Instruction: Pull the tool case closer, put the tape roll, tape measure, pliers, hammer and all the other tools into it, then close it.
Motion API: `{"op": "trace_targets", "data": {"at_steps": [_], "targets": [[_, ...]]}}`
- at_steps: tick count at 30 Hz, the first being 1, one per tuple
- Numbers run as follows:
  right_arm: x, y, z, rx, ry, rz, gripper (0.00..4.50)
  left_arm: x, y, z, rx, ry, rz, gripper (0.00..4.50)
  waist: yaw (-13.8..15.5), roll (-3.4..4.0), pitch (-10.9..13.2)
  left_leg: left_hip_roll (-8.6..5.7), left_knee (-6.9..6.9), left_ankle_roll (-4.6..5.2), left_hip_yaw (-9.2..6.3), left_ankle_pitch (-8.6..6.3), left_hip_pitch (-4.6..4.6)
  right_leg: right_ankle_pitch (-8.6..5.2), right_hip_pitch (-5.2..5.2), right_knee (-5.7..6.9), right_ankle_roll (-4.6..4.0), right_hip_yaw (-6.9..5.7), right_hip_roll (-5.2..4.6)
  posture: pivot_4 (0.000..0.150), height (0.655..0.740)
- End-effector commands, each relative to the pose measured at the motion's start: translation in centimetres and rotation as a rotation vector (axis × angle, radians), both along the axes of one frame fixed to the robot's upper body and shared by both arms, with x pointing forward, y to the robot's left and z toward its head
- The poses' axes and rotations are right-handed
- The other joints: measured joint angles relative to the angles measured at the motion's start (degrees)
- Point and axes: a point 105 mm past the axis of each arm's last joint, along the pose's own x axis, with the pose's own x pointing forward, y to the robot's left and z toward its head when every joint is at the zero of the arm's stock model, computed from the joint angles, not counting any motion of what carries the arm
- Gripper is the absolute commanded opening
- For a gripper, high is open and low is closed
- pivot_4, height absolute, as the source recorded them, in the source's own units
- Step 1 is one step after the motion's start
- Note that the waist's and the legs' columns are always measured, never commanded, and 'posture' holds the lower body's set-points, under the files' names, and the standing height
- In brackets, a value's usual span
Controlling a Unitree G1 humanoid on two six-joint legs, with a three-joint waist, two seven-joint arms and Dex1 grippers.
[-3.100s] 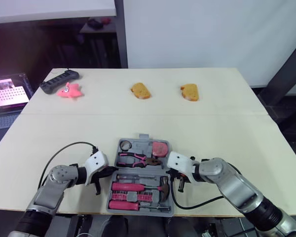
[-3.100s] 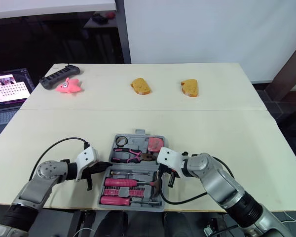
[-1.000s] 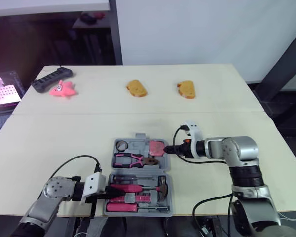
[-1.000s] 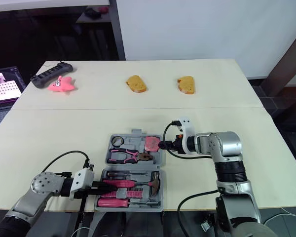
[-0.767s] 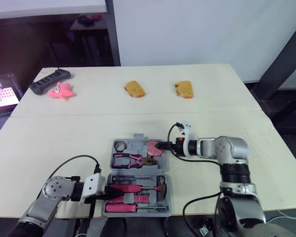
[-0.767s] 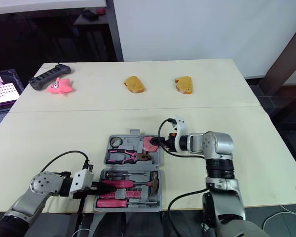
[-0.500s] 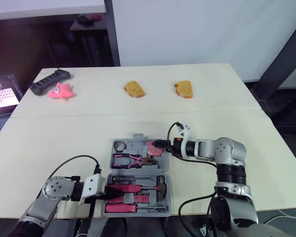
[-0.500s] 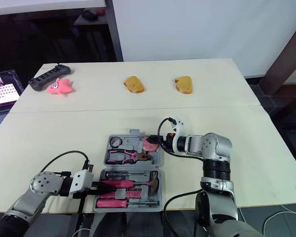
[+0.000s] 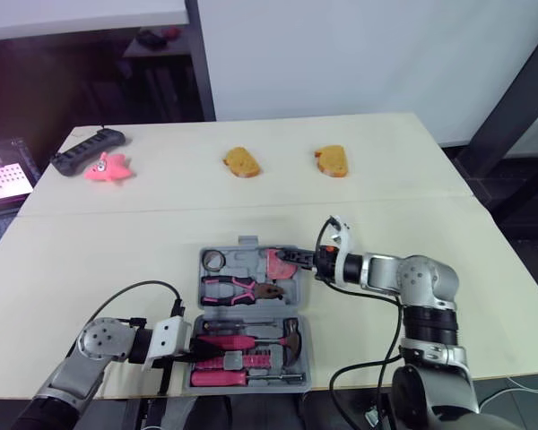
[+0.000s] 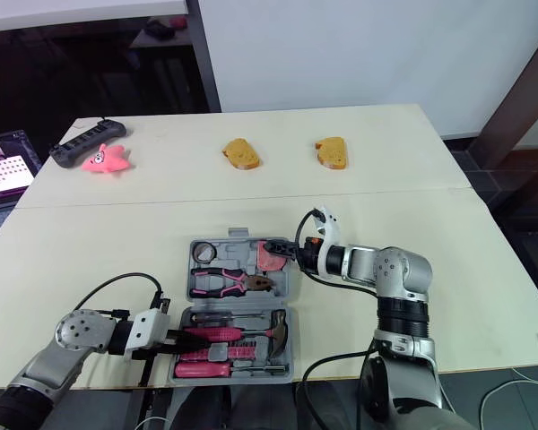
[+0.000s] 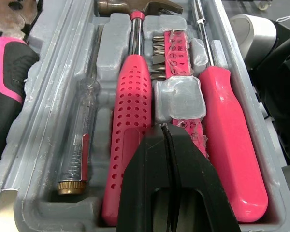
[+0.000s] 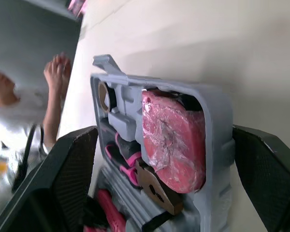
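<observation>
The open tool case (image 9: 237,262) lies at the lower centre of the head view, near the front edge of the table (image 9: 117,242). The tape roll (image 9: 214,262), tape measure (image 9: 276,265) and pliers (image 9: 238,289) sit in its far half. The hammer (image 11: 133,121) and a screwdriver (image 11: 232,145) sit in the near half. At lower left, the left gripper (image 11: 166,133) has its fingers pressed together above the hammer's handle. Right of centre, the right gripper (image 9: 296,262) is spread wide at the tape measure's corner of the case.

Silver arms (image 9: 426,279), white wrists (image 9: 166,339), black cables (image 9: 143,285)

Grey tool case (image 9: 242,262) lies open and flat, tools nested inside (hammer (image 9: 238,341), pliers (image 9: 238,288)).
</observation>
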Motion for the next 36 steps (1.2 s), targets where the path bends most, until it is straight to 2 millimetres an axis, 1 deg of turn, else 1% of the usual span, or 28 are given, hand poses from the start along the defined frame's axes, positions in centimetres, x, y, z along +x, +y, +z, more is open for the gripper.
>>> {"op": "trace_targets", "data": {"at_steps": [1,4,9,11,14,16,17,19,21,22,24,25,28,30,31,32,34,36], "targets": [[-1.0,1.5,2.5,0.027,-0.149,0.126,4.42,-0.7,1.7,-2.6,0.112,0.097,0.066,0.0,0.0,0.01,0.0,0.0,0.0,0.0,0.0,0.0,0.0,0.0,0.0,0.0,0.0,0.0,0.0,0.15,0.74],[-1.5,1.7,2.5,0.011,-0.173,0.163,4.42,-0.1,1.5,-1.9,0.099,0.085,0.084,0.0,0.0,0.02,0.0,0.0,0.0,0.0,0.0,0.0,0.01,0.0,0.0,0.0,0.0,0.0,0.0,0.15,0.74],[-1.8,1.9,3.4,0.05,-0.228,0.192,4.42,0.7,0.9,0.8,0.011,0.091,0.162,0.0,-0.1,-0.02,0.0,0.0,0.0,0.0,0.0,0.0,-0.06,0.0,-0.06,0.0,0.01,0.01,0.0,0.15,0.74],[-1.9,1.8,3.5,0.055,-0.234,0.195,4.42,0.9,0.9,2.2,-0.023,0.107,0.206,0.0,-0.1,-0.13,0.1,0.01,-0.01,0.0,-0.01,0.0,-0.08,0.0,-0.11,0.01,0.0,0.01,0.02,0.15,0.74],[-2.0,1.8,3.7,0.057,-0.249,0.2,4.42,0.7,0.8,3.7,-0.061,0.135,0.24,0.0,-0.1,-0.39,0.3,0.02,-0.02,0.0,-0.03,0.0,-0.17,0.0,-0.24,0.08,0.0,0.01,0.05,0.15,0.74],[-2.7,1.9,4.1,0.068,-0.275,0.237,4.42,0.3,1.1,5.7,-0.119,0.151,0.279,0.0,-0.1,-0.52,0.4,0.02,-0.02,0.0,-0.03,0.0,-0.22,0.0,-0.29,0.07,0.0,0.01,0.04,0.15,0.74],[-3.0,1.9,4.2,0.07,-0.283,0.252,4.42,0.0,1.2,6.4,-0.135,0.159,0.292,0.0,-0.1,-0.59,0.4,0.03,-0.05,0.0,-0.03,0.0,-0.25,0.0,-0.31,0.04,0.0,0.02,0.04,0.15,0.74],[-4.5,1.9,4.9,0.062,-0.321,0.325,4.42,-0.4,2.2,7.5,-0.157,0.186,0.329,0.0,0.0,-0.61,0.4,0.02,-0.15,0.0,0.01,0.0,-0.4,-0.01,-0.51,0.03,0.03,0.05,0.01,0.15,0.74],[-6.6,1.8,5.8,0.056,-0.357,0.413,4.42,-0.8,3.5,8.4,-0.168,0.205,0.37,0.0,0.1,-0.61,0.4,0.02,-0.27,-0.02,0.03,0.01,-0.6,0.0,-0.81,0.04,0.02,0.05,0.01,0.15,0.74],[-8.3,1.7,6.4,0.05,-0.377,0.478,4.42,-1.0,4.7,8.7,-0.157,0.21,0.399,0.0,0.1,-0.61,0.4,0.03,-0.35,-0.03,0.0,0.02,-0.77,-0.01,-1.02,0.07,0.01,0.02,0.02,0.15,0.74],[-11.3,1.4,6.9,0.002,-0.414,0.572,4.42,-1.5,6.7,9.1,-0.117,0.209,0.438,0.0,0.3,-0.61,0.4,0.02,-0.5,-0.03,-0.03,0.02,-0.82,-0.05,-1.12,0.06,-0.07,-0.02,0.02,0.15,0.74],[-12.5,1.2,7.0,-0.02,-0.428,0.602,4.42,-1.8,7.5,9.3,-0.099,0.205,0.444,0.0,0.3,-0.62,0.4,0.03,-0.56,-0.03,-0.05,0.02,-0.88,-0.08,-1.17,0.04,-0.11,-0.05,0.01,0.15,0.74],[-14.9,0.4,8.0,-0.054,-0.481,0.635,4.42,-2.5,8.6,10.3,-0.102,0.221,0.454,0.0,0.4,-0.7,0.5,0.02,-0.58,-0.03,-0.05,0.02,-0.92,-0.13,-1.17,-0.03,-0.17,-0.1,-0.04,0.15,0.74],[-15.0,-1.0,9.8,-0.067,-0.541,0.582,4.42,-2.7,9.5,10.9,-0.09,0.207,0.45,0.0,0.4,-0.74,0.5,0.0,-0.52,-0.05,0.0,0.03,-0.94,-0.13,-1.14,-0.1,-0.16,-0.1,-0.08,0.15,0.74],[-15.0,-1.3,10.3,-0.067,-0.554,0.564,4.42,-2.8,9.7,11.0,-0.085,0.202,0.448,0.0,0.4,-0.84,0.6,0.0,-0.51,-0.08,0.05,0.04,-0.94,-0.14,-1.13,-0.13,-0.18,-0.08,-0.09,0.15,0.74],[-14.6,-1.8,10.8,-0.098,-0.581,0.525,4.42,-2.7,10.0,11.3,-0.091,0.199,0.452,0.0,0.3,-0.93,0.6,0.0,-0.49,-0.12,0.05,0.07,-0.93,-0.23,-1.09,-0.16,-0.37,-0.08,-0.09,0.15,0.74],[-13.8,-3.0,11.4,-0.206,-0.657,0.443,4.42,-2.2,10.3,12.0,-0.1,0.171,0.445,0.0,0.3,-1.07,0.6,0.0,-0.48,-0.16,0.05,0.09,-0.87,-0.18,-1.07,-0.17,-0.48,-0.08,-0.08,0.15,0.74],[-13.3,-4.4,11.6,-0.304,-0.753,0.375,4.42,-1.9,9.8,12.8,-0.123,0.159,0.419,0.0,1.1,-1.16,0.6,0.0,-0.46,-0.2,0.03,0.12,-0.85,-0.13,-1.06,-0.16,-0.53,-0.08,-0.05,0.15,0.74]]}}
